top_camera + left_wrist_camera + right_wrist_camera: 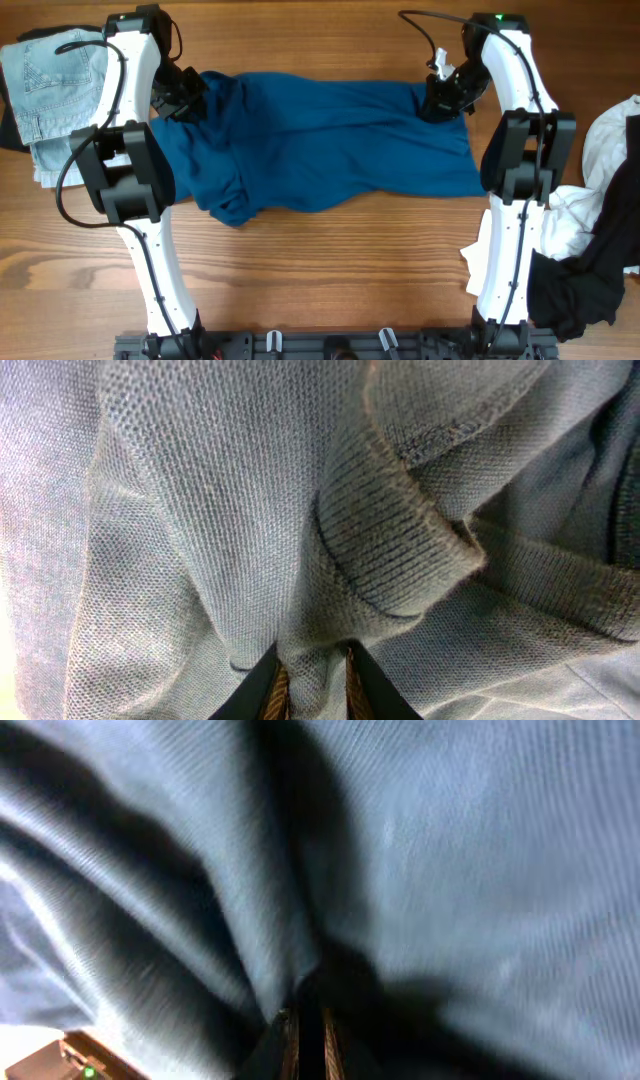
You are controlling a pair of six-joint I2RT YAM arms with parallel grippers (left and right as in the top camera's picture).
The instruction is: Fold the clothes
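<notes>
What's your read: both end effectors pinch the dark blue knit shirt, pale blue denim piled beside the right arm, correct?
No: overhead shows the pale blue denim beside the left arm. The left end effector and right end effector do pinch the dark blue shirt.

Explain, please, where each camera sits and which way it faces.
Overhead: above the wooden table, looking straight down on the dark blue short-sleeved shirt; the white left arm and right arm show.
Left wrist: on the left arm, looking along the left gripper into ribbed shirt fabric pinched there.
Right wrist: on the right arm, looking along the right gripper into smooth shirt folds.
Shared: all three see the shirt; overhead shows both grippers too.
</notes>
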